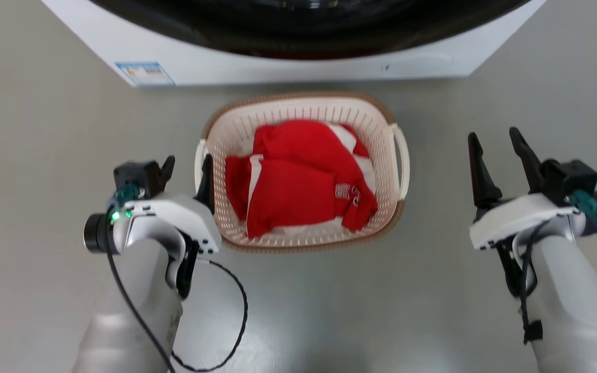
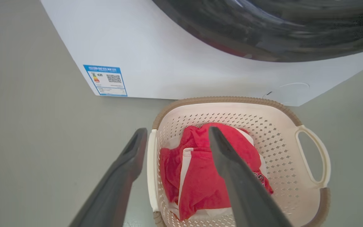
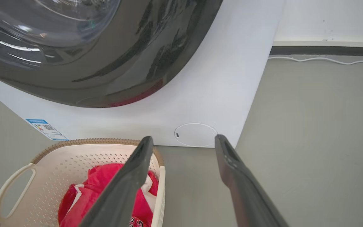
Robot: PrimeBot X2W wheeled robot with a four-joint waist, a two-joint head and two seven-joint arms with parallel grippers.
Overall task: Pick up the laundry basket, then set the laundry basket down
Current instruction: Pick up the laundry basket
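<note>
Your lift has not begun: the laundry basket (image 1: 303, 110) sits on the floor (image 1: 44, 129) just in front of the washing machine (image 1: 278, 65), with a red garment (image 1: 298, 176) heaped inside it. Your left gripper (image 1: 188, 160) is spread wide, its fingers straddling the basket's left handle (image 2: 151, 170), one outside the wall and one over the inside, not clamped on it; your right gripper (image 1: 493, 133) is also spread, holding nothing, well apart from the right handle (image 1: 406, 160). By my judgement, both grasps, the raise and the set-down are all ahead of you
</note>
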